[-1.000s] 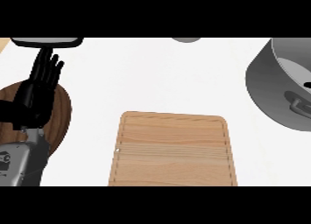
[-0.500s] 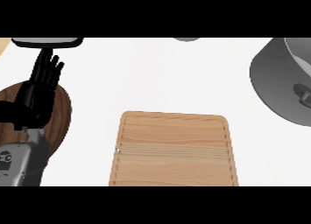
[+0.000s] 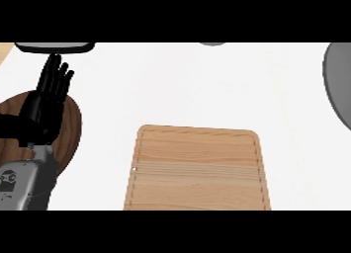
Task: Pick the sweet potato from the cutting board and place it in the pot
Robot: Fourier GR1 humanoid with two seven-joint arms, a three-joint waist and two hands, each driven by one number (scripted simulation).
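Note:
The light wooden cutting board (image 3: 196, 168) lies in the lower middle of the head view with nothing on top of it. No sweet potato shows anywhere. The grey pot (image 3: 344, 89) is cut off by the right edge, only its curved side visible. My left hand (image 3: 48, 101) stands at the left with its fingers straight and pointing up, resting over a dark round wooden board (image 3: 68, 133). My right hand is out of view.
A dark grey object (image 3: 54, 47) sits at the top left edge and a small grey thing (image 3: 213, 43) pokes in at the top middle. White counter (image 3: 207, 84) stretches between the cutting board and the pot.
The pot has slid further right, now mostly out of frame with its handle no longer visible. The left hand and cutting board have stayed put.

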